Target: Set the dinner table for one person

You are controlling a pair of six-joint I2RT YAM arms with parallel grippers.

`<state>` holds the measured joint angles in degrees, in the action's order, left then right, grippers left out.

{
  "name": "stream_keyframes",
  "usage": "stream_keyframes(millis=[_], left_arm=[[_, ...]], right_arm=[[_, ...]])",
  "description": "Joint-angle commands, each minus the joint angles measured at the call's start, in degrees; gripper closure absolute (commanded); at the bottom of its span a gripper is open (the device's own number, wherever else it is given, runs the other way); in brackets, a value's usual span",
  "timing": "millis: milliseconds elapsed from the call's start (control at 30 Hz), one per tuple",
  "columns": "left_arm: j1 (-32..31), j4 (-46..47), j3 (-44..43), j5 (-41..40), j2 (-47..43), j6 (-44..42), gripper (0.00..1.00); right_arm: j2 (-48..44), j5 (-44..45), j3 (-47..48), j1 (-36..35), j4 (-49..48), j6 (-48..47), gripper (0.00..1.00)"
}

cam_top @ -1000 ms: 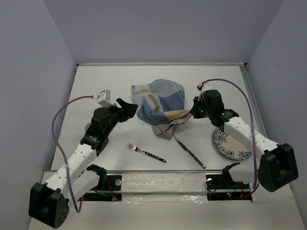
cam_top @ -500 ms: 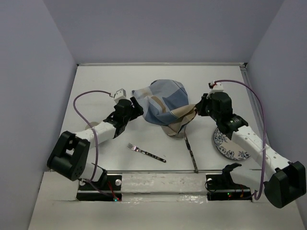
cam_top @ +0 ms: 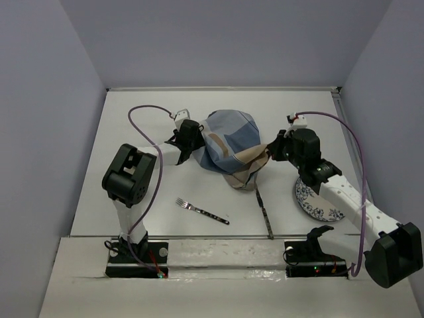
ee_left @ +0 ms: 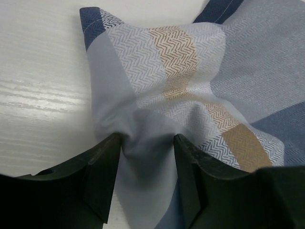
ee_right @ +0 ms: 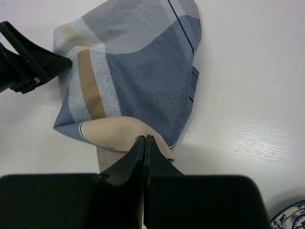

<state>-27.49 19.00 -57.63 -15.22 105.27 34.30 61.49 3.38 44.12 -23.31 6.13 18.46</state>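
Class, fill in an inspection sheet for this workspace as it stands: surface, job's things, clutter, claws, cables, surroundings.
Surface: large white matte tabletop, flat.
Job's things: blue-and-tan plaid cloth placemat, bunched up mid-table; silver fork and table knife lying apart nearer the arm bases; blue-and-white patterned round plate at the right, partly under the right arm.
Clutter: nothing seen.
Claws: left claw closing on a fold at the placemat's left side; right claw shut on its tan corner.
Cables: left purple cable and right purple cable, each looping from a wrist.
Surroundings: pale lavender walls on three sides.
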Motion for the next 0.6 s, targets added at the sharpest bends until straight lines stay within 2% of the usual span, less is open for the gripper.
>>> stream_keyframes(millis=[0, 33, 67, 100, 133, 167, 367, 400, 433, 500, 533, 567], left_arm=[[1.21, -1.07, -3.99, -1.74, 1.6, -1.78, 0.41], [1.47, -1.07, -4.42, -1.91, 2.21, -1.78, 0.41], [1.64, -1.34, -4.6, -1.83, 2.39, -1.96, 0.47], [1.73, -1.08, -4.77, -1.74, 2.57, -2.31, 0.63], [1.91, -0.81, -5.12, -2.17, 2.83, -3.1, 0.94], [2.0, -1.16, -6.26, -2.53, 3.18, -3.45, 1.0], [3.75, -0.9, -4.96, -1.21, 2.4, -4.07, 1.0], [3.84, -0.46, -3.21, -1.3, 1.52, -4.24, 0.99], [4.1, -0.29, -2.5, -0.95, -0.05, -4.33, 0.75], [4.37, -0.28, -0.56, -0.07, -1.82, -4.33, 0.51], [4.37, 0.33, 0.14, 0.37, -2.17, -4.33, 0.34], [4.37, 0.33, 0.67, 1.67, -2.44, -4.25, 0.29]], right_arm=[[-0.77, 0.31, 0.62, -0.24, -3.67, 0.26, 1.0], [-0.5, 0.92, 1.58, -0.24, -3.67, 0.35, 1.0], [0.37, 1.71, 2.11, -0.24, -3.67, 0.26, 1.0], [0.99, 1.89, 2.9, -0.24, -3.76, 0.26, 1.0], [2.91, 2.77, 4.12, -0.24, -4.71, 0.18, 1.0], [4.15, 3.21, 4.83, -0.24, -5.42, 0.17, 1.0], [10.57, 3.92, 10.64, -0.24, -5.51, -0.18, 1.0], [10.49, 3.57, 10.64, -0.24, -7.34, -0.09, 1.0], [10.31, 3.39, 10.38, -0.24, -7.71, -0.35, 1.0], [10.22, 3.91, 10.2, -0.24, -7.98, -0.62, 1.0], [10.22, 3.92, 10.2, -0.24, -7.98, -0.88, 1.0], [10.22, 3.74, 10.02, -0.24, -7.89, -0.88, 1.0]])
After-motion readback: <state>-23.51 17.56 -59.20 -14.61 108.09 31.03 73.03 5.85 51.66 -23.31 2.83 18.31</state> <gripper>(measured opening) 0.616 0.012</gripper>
